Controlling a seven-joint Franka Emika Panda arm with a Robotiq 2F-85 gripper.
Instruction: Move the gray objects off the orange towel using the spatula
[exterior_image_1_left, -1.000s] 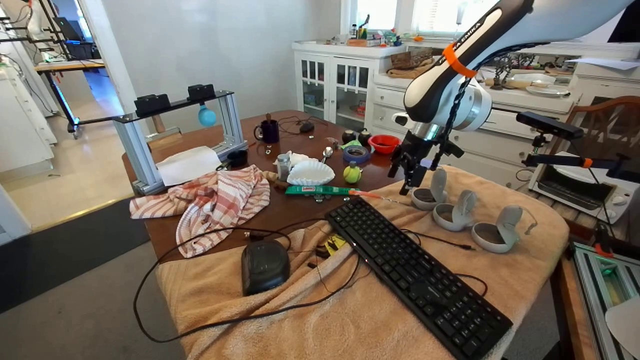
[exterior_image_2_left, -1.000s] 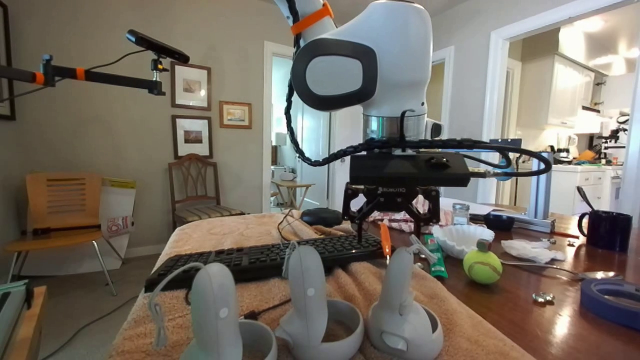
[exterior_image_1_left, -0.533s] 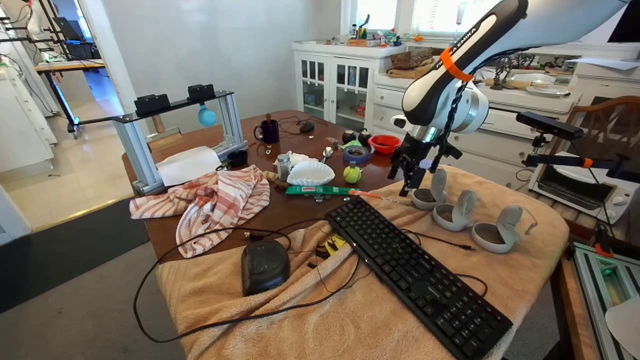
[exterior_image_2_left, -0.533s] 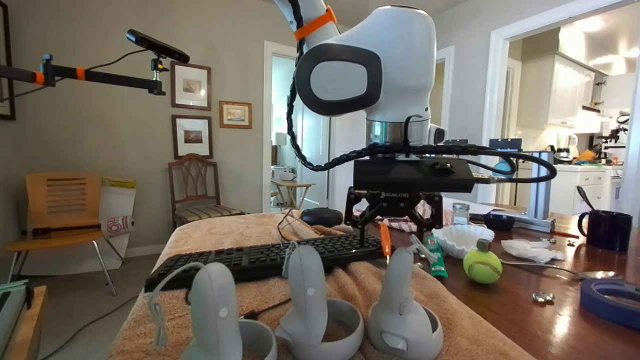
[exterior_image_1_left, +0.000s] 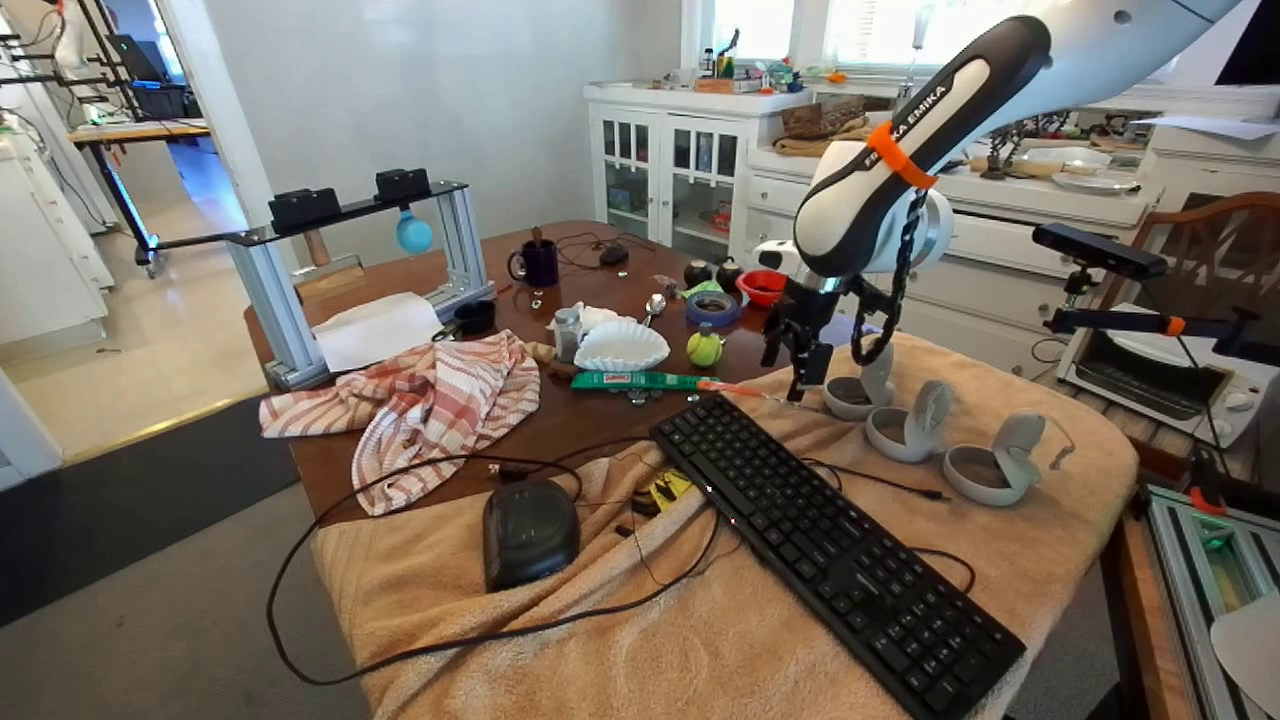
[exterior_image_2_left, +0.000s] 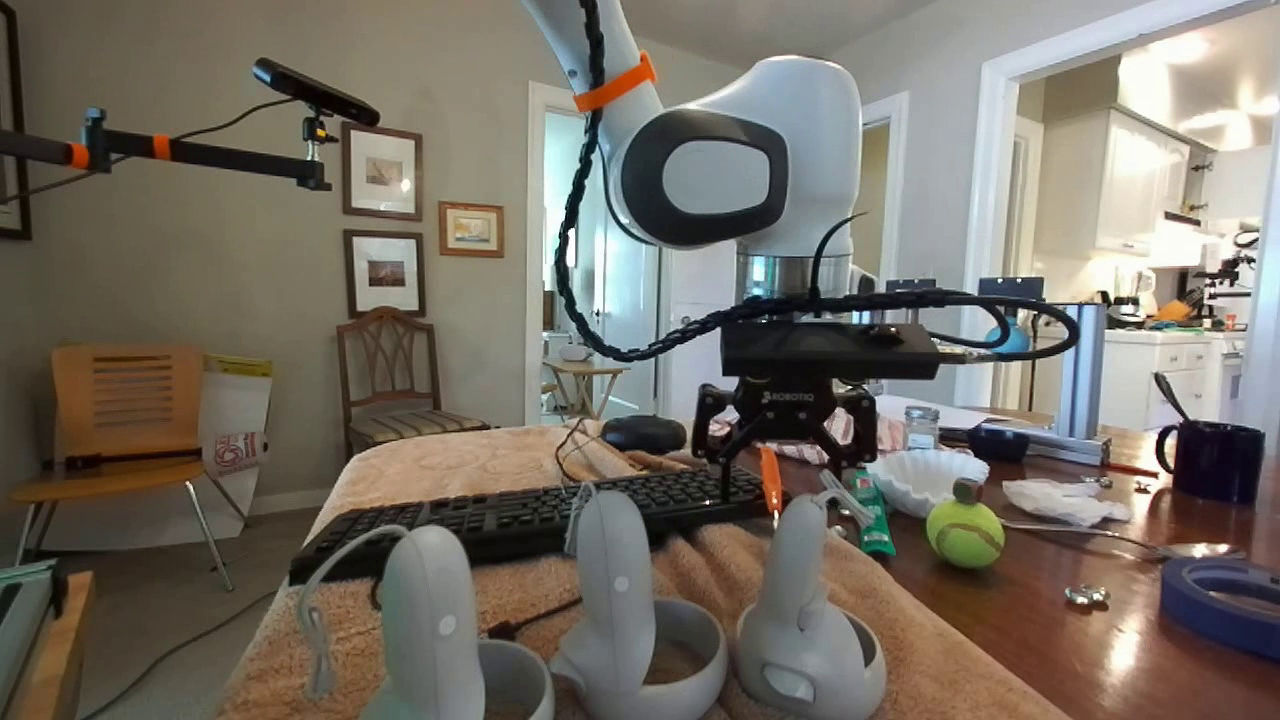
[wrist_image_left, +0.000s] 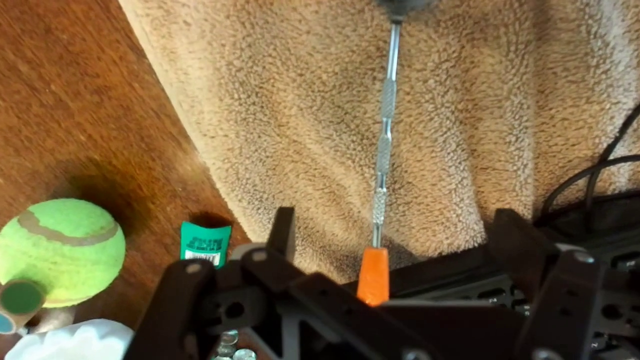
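Three gray pieces (exterior_image_2_left: 615, 580) are standing on the towel (exterior_image_1_left: 640, 660). The tool (wrist_image_left: 395, 222) is hanging wide, holding nothing, with an orange-handled rod (wrist_image_left: 384, 150), probably the spatula, showing between its fingers (wrist_image_left: 284, 230). Because the rod's orange end is lying close by the keyboard (exterior_image_1_left: 835, 545), lowering the tool could be driving a fingertip into the keys first. Towel folds could be getting pinched too. An off-center grip could be leaving the slim rod twisting. Its far end is running toward the nearest piece, so a lift could be knocking that over; whether they are touching is not showing.
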